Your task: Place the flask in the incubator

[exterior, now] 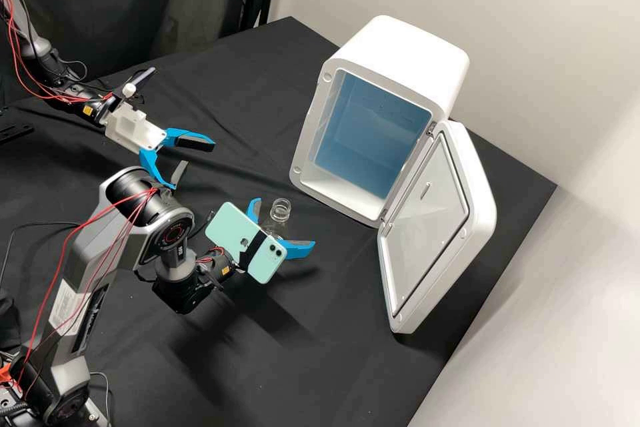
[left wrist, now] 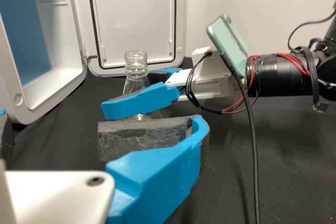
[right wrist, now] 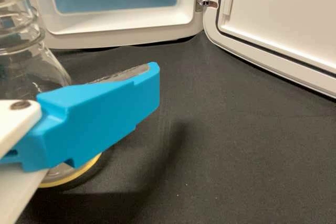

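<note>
The grasp is judged to be the step in hand. The flask (exterior: 281,215) is seen upright on the bench (exterior: 320,347), just left of the incubator (exterior: 400,57) and near its open mouth. The right gripper (exterior: 283,228) is set around it, fingers spread, one on each side. Whether the pads touch the glass cannot be told. The left gripper (exterior: 175,155) is poised farther left and back, well apart from the flask, its fingers likewise spread with nothing between them.

Next, a closing on the flask's body is called for. A lift and a carry to the right into the blue chamber would then be needed, clear of the lower lip and of the door (exterior: 440,227), which is swung open to the near right.

In the high view the flask's lower body is partly hidden by the phone (exterior: 245,243) strapped to the right wrist. In the right wrist view the flask is cut by the edge. Any contents cannot be made out.
</note>
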You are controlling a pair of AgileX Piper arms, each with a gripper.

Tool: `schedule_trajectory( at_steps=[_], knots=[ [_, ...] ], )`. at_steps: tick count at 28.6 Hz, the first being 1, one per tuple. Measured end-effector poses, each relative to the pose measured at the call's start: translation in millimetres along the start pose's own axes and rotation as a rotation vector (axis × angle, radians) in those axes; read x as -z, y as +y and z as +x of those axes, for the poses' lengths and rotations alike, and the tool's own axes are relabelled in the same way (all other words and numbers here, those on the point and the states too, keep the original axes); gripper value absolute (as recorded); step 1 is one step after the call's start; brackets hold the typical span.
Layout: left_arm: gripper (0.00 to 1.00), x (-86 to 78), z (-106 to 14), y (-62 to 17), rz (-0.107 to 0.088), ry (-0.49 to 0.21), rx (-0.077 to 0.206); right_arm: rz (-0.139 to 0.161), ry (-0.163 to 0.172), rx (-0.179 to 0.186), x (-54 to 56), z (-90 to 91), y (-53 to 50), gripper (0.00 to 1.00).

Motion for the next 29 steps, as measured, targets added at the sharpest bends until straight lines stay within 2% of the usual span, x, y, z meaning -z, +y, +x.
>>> schedule_trajectory(
  at_steps=[17,18,29],
  knots=[
    [1.0,-1.1,0.3,-0.3,0.002,-0.005,0.002,-0.001,0.003,0.003,1.1,0.1,-1.1,1.0],
    [1.0,-1.1,0.3,-0.3,0.002,-0.005,0.002,-0.001,0.003,0.003,1.1,0.1,-1.1,0.0],
    [1.0,-1.1,0.3,-0.3,0.002,-0.005,0.002,-0.001,0.003,0.003,1.1,0.1,-1.1,0.0]
  ],
)
